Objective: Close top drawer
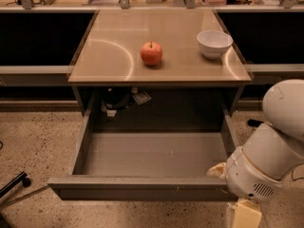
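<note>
The top drawer (137, 188) is a wide grey metal drawer under the table, pulled far out toward me. Its inside (152, 153) is bare. Its plain front panel faces me low in the view. My white arm (270, 156) comes in from the right, its bulky wrist by the drawer's front right corner. My gripper (246, 215) is the cream-coloured part at the bottom edge, just in front of and to the right of the front panel, partly cut off by the view's edge.
A red apple (151, 53) and a white bowl (214, 43) stand on the table top (109, 56). A black object and a tag (118, 99) hang under the table. Dark counters flank it. A black caster leg (14, 184) lies on the floor at left.
</note>
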{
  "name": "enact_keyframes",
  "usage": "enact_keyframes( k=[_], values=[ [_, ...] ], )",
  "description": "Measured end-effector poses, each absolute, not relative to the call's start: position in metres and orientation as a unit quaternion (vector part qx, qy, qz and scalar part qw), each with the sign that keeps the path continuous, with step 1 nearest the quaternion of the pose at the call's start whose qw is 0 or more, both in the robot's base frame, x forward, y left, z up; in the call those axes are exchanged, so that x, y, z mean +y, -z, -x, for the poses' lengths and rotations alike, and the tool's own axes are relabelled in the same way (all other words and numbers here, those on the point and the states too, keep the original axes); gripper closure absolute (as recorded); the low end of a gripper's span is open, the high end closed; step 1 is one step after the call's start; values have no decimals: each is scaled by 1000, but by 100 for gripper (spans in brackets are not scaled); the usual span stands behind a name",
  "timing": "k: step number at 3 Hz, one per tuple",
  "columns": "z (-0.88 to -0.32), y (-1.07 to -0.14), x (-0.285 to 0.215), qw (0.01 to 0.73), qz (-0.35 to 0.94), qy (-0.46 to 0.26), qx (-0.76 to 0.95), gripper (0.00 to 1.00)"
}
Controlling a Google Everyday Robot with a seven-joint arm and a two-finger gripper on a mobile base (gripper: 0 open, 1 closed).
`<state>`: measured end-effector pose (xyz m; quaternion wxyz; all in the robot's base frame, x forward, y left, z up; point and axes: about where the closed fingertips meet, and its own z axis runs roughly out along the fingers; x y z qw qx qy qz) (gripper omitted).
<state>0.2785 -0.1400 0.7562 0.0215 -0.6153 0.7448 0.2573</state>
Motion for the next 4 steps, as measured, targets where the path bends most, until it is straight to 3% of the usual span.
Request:
enact_keyframes(
  k=[3,4],
  values=[
    [-239,-698,-113,-6,618,-318,719,0],
    [-264,-670,-107,-6,631,-306,712,0]
  ],
)
